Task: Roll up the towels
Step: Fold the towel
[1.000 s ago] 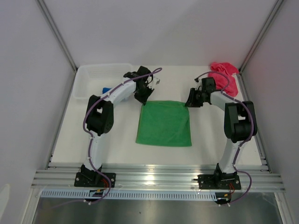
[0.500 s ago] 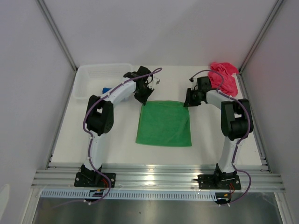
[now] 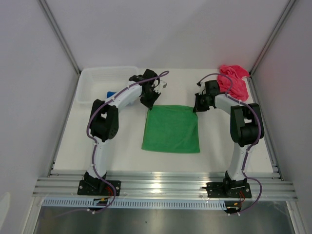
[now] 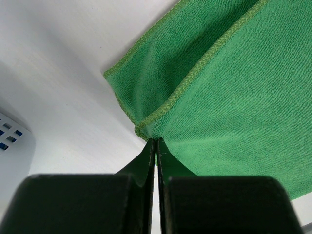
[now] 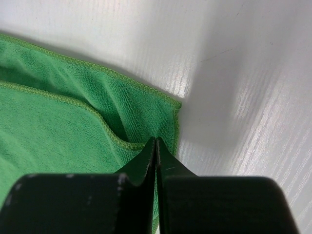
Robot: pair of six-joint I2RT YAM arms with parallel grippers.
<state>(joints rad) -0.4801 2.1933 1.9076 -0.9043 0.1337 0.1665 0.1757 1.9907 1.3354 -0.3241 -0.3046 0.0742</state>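
The green towel lies folded flat in the middle of the table. My left gripper is shut on its far left corner, pinching the top layer's hem. My right gripper is shut on its far right corner. The pink towel lies crumpled at the far right corner of the table. A bit of the blue towel shows in the white basket, mostly hidden behind my left arm.
The white plastic basket stands at the far left; its wall shows in the left wrist view. Metal frame posts rise at both far corners. A rail runs along the near edge.
My right gripper has come down a little and shut, still at the towel's far right corner. The left arm has not moved.
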